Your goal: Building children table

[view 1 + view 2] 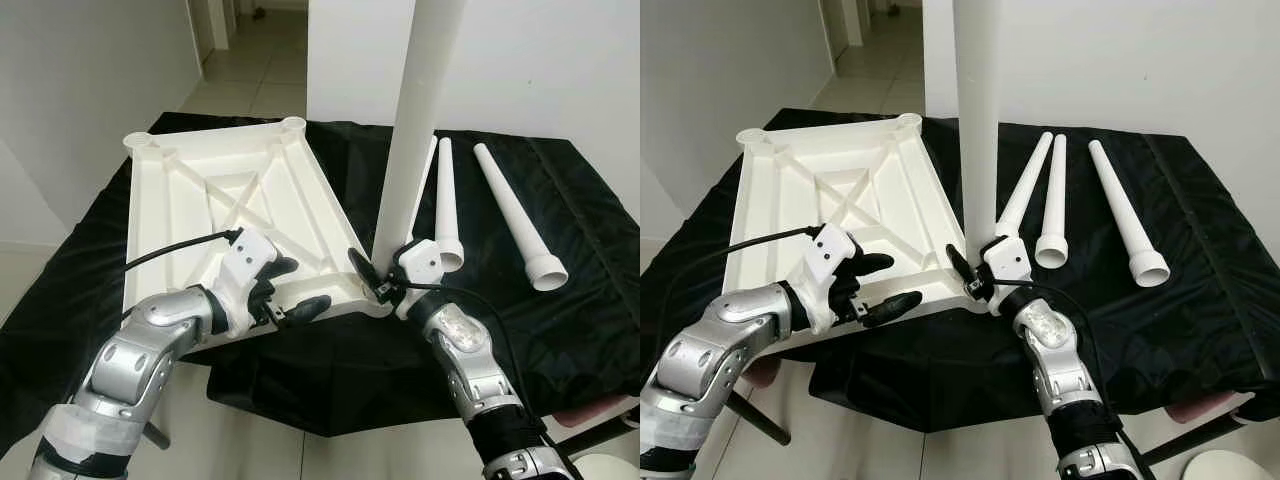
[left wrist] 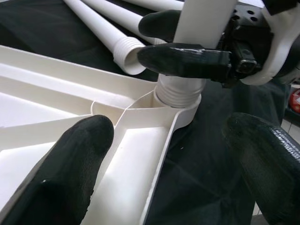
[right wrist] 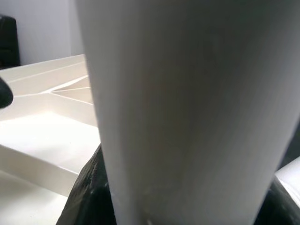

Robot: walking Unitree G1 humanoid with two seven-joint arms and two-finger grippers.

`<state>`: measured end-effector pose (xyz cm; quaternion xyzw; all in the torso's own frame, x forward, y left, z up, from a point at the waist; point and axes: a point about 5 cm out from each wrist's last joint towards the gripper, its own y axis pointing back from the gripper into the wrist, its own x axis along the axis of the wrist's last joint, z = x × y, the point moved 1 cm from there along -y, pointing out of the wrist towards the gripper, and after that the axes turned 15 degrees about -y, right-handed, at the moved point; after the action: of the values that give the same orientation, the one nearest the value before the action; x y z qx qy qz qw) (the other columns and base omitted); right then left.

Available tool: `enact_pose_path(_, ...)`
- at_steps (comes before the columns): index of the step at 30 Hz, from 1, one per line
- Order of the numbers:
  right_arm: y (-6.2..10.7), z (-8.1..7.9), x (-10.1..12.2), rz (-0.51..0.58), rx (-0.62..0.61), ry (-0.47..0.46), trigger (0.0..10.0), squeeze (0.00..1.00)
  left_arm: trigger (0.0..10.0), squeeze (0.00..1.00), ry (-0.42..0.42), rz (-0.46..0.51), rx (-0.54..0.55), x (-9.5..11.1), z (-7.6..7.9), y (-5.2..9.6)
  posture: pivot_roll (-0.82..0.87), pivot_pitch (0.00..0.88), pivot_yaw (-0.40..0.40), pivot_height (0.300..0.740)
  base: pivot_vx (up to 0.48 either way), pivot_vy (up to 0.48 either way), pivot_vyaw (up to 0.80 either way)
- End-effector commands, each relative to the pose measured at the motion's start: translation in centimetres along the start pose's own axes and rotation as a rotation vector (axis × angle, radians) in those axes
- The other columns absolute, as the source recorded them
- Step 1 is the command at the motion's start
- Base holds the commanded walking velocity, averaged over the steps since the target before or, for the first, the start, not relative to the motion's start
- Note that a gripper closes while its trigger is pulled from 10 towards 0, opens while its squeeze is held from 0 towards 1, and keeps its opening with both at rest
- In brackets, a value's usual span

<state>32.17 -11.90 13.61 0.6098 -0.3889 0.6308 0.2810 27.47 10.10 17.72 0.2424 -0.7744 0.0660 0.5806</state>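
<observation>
My head views are bright and evenly lit, sharp with no motion blur. The white tabletop [image 1: 220,205] is almost washed out against the black cloth [image 1: 560,320], which swallows its shadows. In my left wrist view my own fingers [image 2: 61,183] blur up close. In my right wrist view the leg [image 3: 187,108] is a soft, unfocused white mass.

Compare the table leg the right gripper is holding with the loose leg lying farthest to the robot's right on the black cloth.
The held leg stands upright; the far-right leg lies flat on the black cloth.
The held leg's threaded end sits in the tabletop's corner socket; the far-right leg's end is free.
The right gripper clamps the held leg; nothing touches the far-right leg.
Both are white tapered tubes.
</observation>
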Motion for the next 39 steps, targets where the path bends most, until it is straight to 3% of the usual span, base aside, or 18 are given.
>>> enact_pose_path(1,1.3,0.6,-3.9,-0.191,-0.056,-0.094,10.0,0.00,10.0,0.00,0.003,-0.009,0.022,0.0,-0.4,0.2,0.06,0.036,0.020,0.740,0.000,0.000,0.00)
enact_pose_path(6,0.4,0.8,-4.3,-0.250,-0.083,-0.165,10.0,0.00,10.0,0.00,-0.004,-0.009,0.029,0.1,-0.6,0.3,0.06,0.033,0.020,0.740,0.000,0.000,0.00)
enact_pose_path(21,-0.1,1.1,-4.5,-0.233,-0.170,-0.305,10.0,0.00,10.0,0.00,-0.010,-0.017,0.039,0.1,-0.8,0.5,0.07,0.032,0.016,0.740,0.000,0.000,0.00)
enact_pose_path(35,0.2,0.7,-4.7,-0.218,-0.172,-0.284,10.0,0.00,10.0,0.00,-0.012,-0.019,0.040,0.0,-0.8,0.5,0.06,0.028,0.010,0.740,0.000,0.000,0.00)
enact_pose_path(39,-0.1,0.2,-4.1,-0.141,-0.268,-0.297,10.0,0.00,10.0,0.00,-0.013,-0.018,0.043,0.0,-0.7,0.4,0.07,0.022,-0.003,0.740,0.000,0.000,0.00)
